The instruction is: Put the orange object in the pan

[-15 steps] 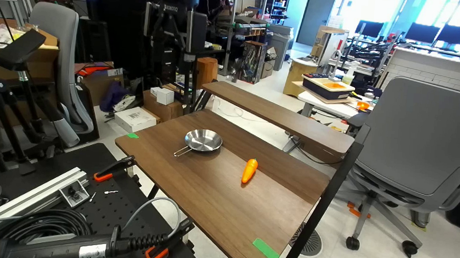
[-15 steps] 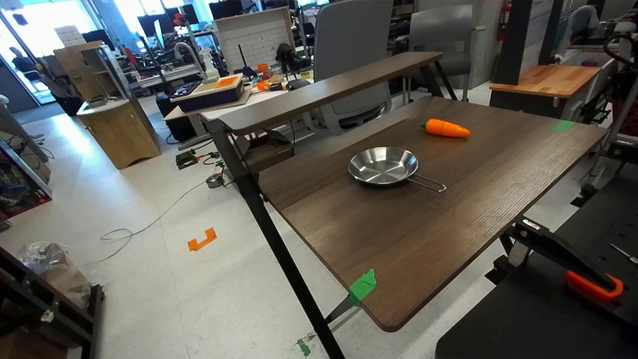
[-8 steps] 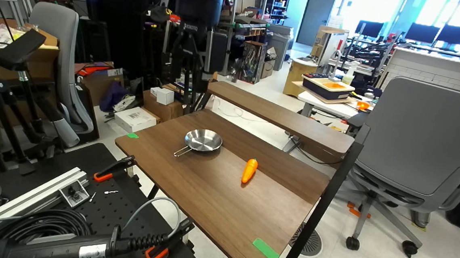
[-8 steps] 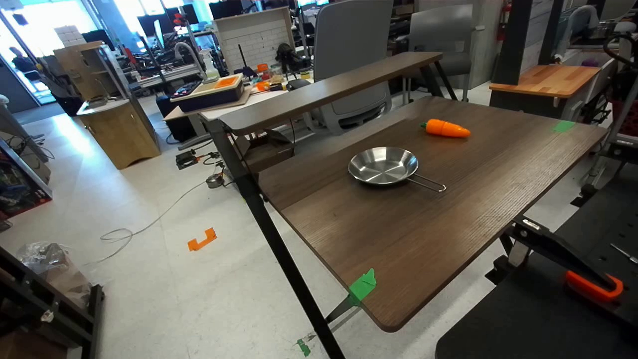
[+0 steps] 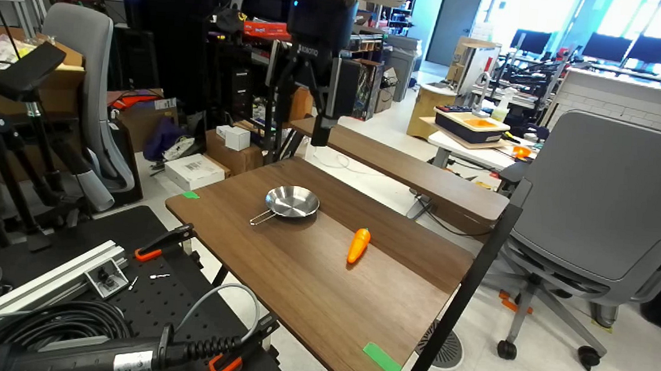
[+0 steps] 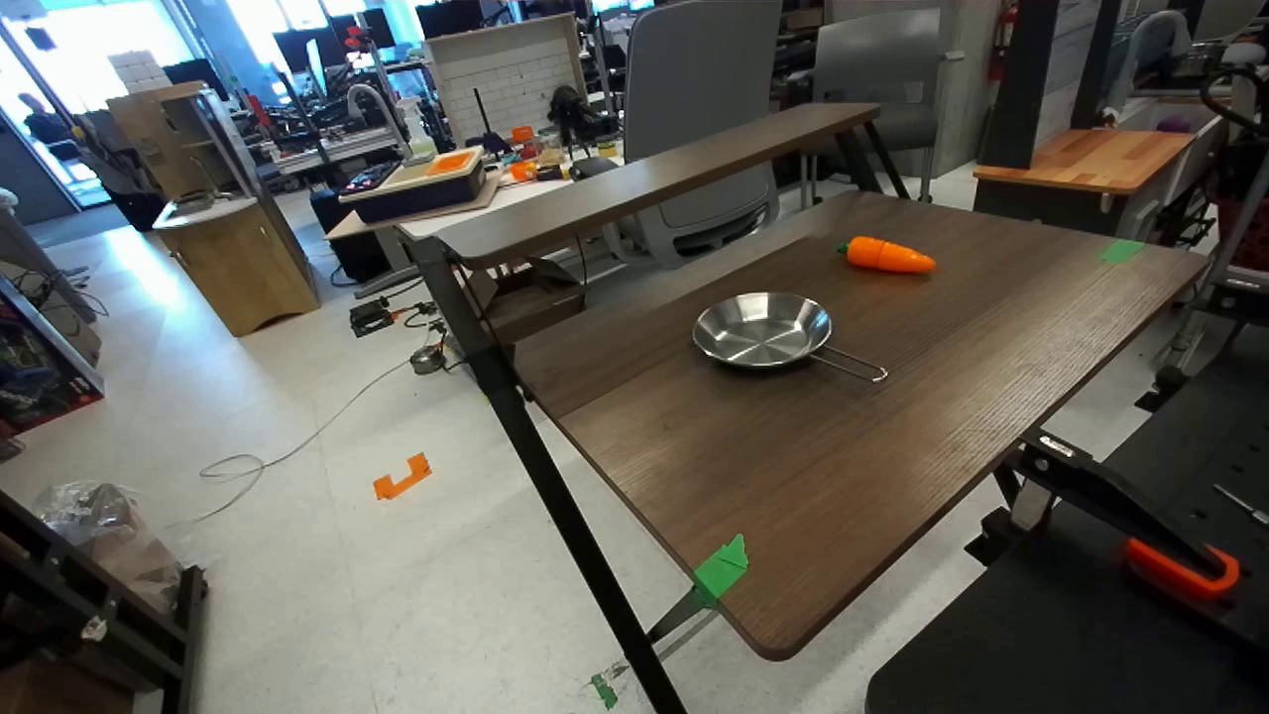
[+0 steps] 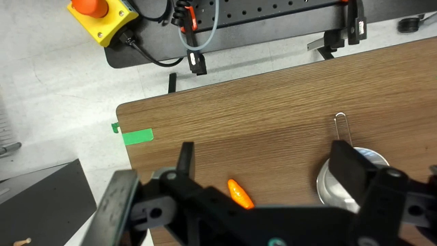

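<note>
- Orange carrot (image 5: 359, 246) is laid on its side on the brown counter (image 5: 301, 276), apart from the pan (image 5: 293, 201), its green top turned toward the raised shelf (image 5: 397, 164).
- Silver and shallow, the pan is set open side up on the same counter, its wire handle (image 6: 855, 358) pointed away from the shelf.
- Pincer (image 7: 264, 155) is held high above the counter, its two fingers (image 7: 186, 159) spread wide apart, with the counter's wood seen between them in the wrist view.
- There too, part of the pan is covered by a finger, and the carrot is partly hidden by the pincer's body.
- Green tape (image 6: 722, 567) is stuck at the counter's edges in both exterior views.
- Black clamps (image 6: 1110, 499) are seen at the edge of the black board (image 5: 153, 313) beside the counter.
</note>
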You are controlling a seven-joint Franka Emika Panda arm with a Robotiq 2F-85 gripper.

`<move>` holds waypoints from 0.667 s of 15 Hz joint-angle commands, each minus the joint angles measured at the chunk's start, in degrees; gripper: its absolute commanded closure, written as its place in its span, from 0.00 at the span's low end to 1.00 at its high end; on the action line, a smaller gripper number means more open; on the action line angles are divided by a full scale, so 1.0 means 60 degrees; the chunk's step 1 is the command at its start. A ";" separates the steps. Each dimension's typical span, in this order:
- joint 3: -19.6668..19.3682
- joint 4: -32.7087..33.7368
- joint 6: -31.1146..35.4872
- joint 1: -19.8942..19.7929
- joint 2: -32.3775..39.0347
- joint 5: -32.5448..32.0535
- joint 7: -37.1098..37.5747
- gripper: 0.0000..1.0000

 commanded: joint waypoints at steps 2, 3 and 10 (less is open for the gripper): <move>-0.0196 0.0762 0.0185 -0.0216 0.0690 -0.0294 -0.0063 0.00; -0.0249 0.0921 0.0196 -0.0256 0.0834 -0.0319 -0.0077 0.00; -0.0553 0.1930 0.0546 -0.0436 0.1848 -0.0340 -0.0175 0.00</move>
